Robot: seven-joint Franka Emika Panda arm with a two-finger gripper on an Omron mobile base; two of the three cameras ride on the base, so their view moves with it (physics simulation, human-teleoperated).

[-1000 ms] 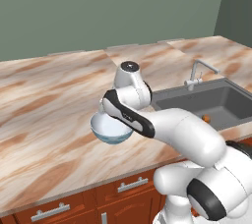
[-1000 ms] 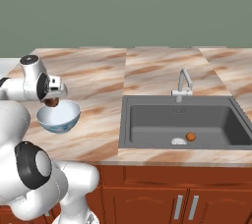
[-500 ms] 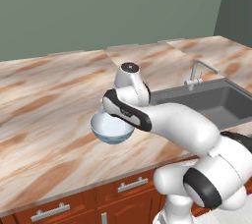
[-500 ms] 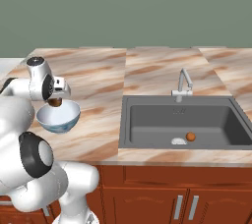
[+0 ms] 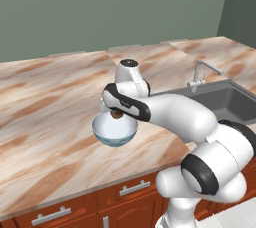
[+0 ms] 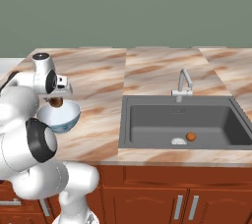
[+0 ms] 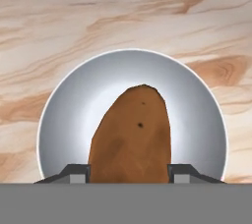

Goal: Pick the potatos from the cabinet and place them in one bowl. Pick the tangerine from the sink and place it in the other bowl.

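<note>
**Now higher: the potato hangs right over the pale bowl**

Now my jaws are closed on one potato (image 7: 132, 134), a fingertip (image 7: 74, 173) pressed to each flank at the bottom of the hand view, with the brown lump standing up the middle of that frame. In the last second my hand has risen a little: in the left base view the gripper (image 5: 117, 114) sits slightly higher above the pale bowl (image 5: 114, 131) than it did a moment ago, and the potato now shows just at the bowl's rim, left of centre in the frame. My grip has barely changed in that time, so I judge the potato is still held, not yet let go.

Outward from the potato, the bowl's bright inside (image 7: 197, 110) rings it on all sides in the hand view, and I see nothing else lying in the part of the bowl that shows. That tells me I am centred, and opening here should drop the potato inside rather than on the marbled counter (image 5: 45, 122).

Farther out, toward the lower right of the right base view, the tangerine (image 6: 190, 136) lies on the floor of the sink (image 6: 147, 120), beside the silver drain (image 6: 178, 141), with the faucet (image 6: 182, 83) above it. That part of the task is untouched; the tangerine waits until the potato work is finished.
</note>
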